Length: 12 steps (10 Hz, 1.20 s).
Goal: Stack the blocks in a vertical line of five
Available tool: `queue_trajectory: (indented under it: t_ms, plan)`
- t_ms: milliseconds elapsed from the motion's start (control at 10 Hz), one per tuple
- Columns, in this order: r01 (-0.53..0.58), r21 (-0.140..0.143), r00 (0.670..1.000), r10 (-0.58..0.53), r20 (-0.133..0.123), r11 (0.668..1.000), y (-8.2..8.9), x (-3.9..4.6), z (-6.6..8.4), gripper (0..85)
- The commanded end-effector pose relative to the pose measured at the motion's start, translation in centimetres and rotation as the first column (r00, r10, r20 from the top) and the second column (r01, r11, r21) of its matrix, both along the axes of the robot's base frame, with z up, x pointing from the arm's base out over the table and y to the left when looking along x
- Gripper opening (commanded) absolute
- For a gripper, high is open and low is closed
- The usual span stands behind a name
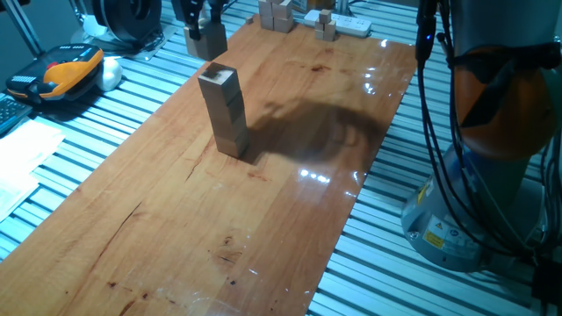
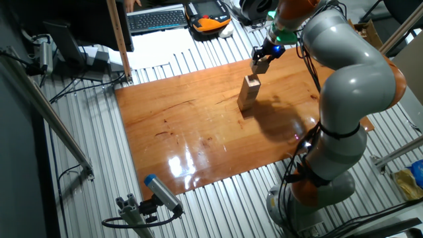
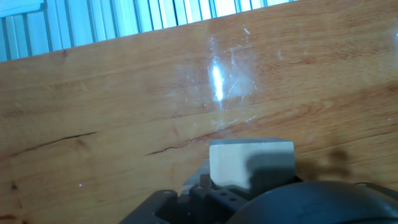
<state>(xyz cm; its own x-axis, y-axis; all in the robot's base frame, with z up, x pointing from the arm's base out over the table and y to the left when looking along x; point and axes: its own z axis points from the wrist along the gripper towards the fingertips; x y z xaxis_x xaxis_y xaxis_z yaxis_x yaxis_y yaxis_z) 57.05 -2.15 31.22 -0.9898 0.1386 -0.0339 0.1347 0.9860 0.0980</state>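
While the stack (image 1: 225,111) stands left of centre in one fixed view, upright on the wooden board (image 1: 290,228), the gripper (image 2: 263,59) hangs above and slightly behind it in the upper right of the other fixed view, with a further block (image 2: 262,65) between its fingers. The gripper is therefore closed on that block, which is held clear of the stack top, not touching it. In the hand view the held block (image 3: 250,163) fills the lower centre of the frame, square-faced and level; this attitude suits a flat placement on the column.

The stack reads as 3 or 4 cubes; faint seams show on its side, but the exact count cannot be settled from these views. Judged from this, the task is well advanced yet not complete. The column sits well inside the board edges, which gives the arm free approach from above.

The blocks are plain pale unfinished wood with sharp edges and flat faces. The column leans very slightly in the other fixed view, so the next placement calls for careful centring. A separate cluster of small wooden pieces (image 1: 277,15) lies at the top edge of one fixed view, well apart.
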Motion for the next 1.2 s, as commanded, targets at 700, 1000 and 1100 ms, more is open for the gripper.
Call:
queue_trajectory:
  t_ms: [700,1000,1100]
  plan:
    - [0.030,-0.061,1.000,-0.030,-0.004,0.998,2.0,-0.70,-0.3,0.0]
    - [0.036,-0.080,0.999,-0.037,-0.013,0.996,2.6,-0.97,-0.4,0.0]
    - [0.016,-0.089,1.000,-0.017,-0.014,0.996,2.7,-1.02,-0.4,0.0]
